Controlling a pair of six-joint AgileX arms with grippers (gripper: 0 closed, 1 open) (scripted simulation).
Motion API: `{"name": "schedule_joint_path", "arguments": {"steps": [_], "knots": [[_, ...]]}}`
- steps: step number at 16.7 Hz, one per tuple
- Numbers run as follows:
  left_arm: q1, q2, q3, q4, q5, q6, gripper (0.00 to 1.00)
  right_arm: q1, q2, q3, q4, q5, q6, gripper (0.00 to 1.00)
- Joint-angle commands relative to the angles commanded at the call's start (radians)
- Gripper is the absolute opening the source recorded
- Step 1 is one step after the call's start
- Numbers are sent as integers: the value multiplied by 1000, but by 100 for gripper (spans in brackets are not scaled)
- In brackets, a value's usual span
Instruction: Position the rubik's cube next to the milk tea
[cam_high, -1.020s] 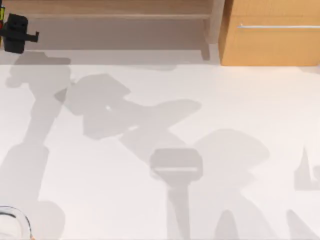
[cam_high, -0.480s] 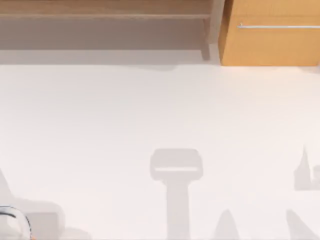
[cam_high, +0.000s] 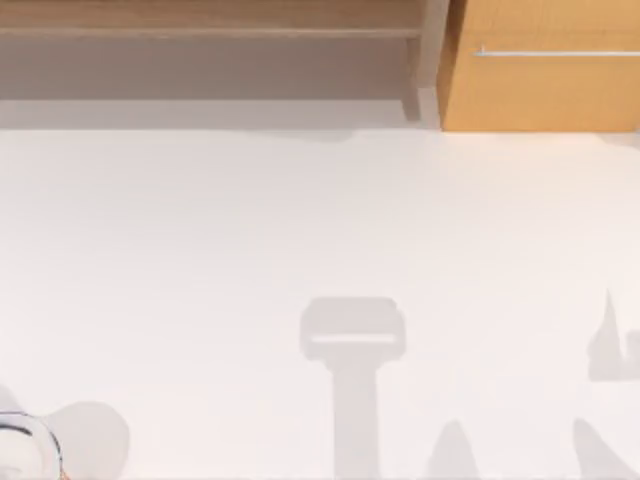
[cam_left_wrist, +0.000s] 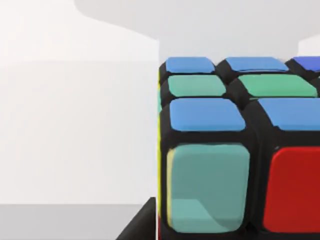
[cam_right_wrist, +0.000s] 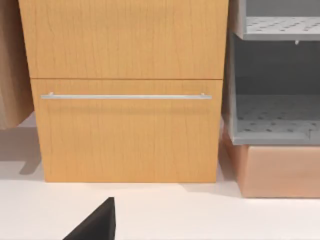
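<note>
White table (cam_high: 320, 230) takes up most of the top view, with a wooden cabinet (cam_high: 540, 75) standing at its far right edge and a low wooden shelf to the left of that cabinet. Taking the cabinet as landmark, the milk tea (cam_high: 25, 445) is well apart from it, at the opposite near-left corner of the table, where a part of its pale round rim comes into view. Grey shadows of the arms lie on the table between the two.

From the left wrist view, the rubik's cube (cam_left_wrist: 235, 150) is very close to the camera, with blue, green and red squares on a dark grid and white table behind it. A dark edge, probably part of the left gripper, comes in just beside its lower corner. The cube seems to be between the fingers, but I cannot tell if the left gripper is closed on it or released.

From the right wrist view, the same cabinet (cam_right_wrist: 125, 90) with its metal handle (cam_right_wrist: 125, 96) stands in front, and grey shelves are beside it. One dark fingertip of the right gripper (cam_right_wrist: 97, 222) comes in at the lower edge; its opening I cannot tell. This arm looks parked.

I judge the step is the placing of the cube near the cup. The next move needs a gentle release and a straight lift away, so the cube is not pushed.
</note>
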Motion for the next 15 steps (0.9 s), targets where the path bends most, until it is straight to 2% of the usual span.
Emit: {"name": "schedule_joint_path", "arguments": {"steps": [15], "knots": [[9,-23,18,52,-10,4,0,0,0,0,0,0,0,100]]}}
